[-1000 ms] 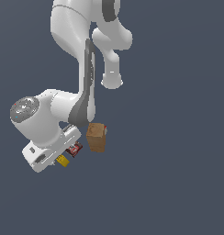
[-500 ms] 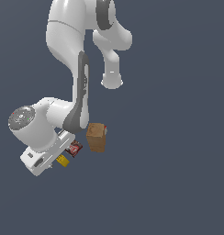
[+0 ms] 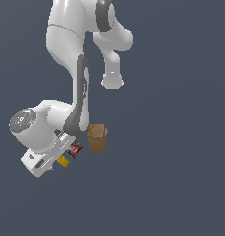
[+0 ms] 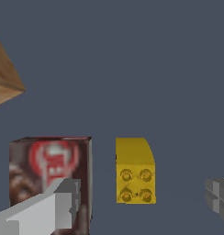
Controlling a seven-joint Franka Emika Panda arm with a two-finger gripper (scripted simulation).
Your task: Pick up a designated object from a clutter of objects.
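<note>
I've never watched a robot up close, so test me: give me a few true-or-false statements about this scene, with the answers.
1. The claw is open, with the yellow studded brick between its fingers. True.
2. The brick is already clamped. False: there are gaps on both sides of it.
3. The dark red packet lies beside the brick. True.
4. The brown box is stacked on the packet. False: it stands apart from it.

Dark red packet [image 4: 49, 176] crowds one side of the yellow piece [image 4: 134, 170].
</note>
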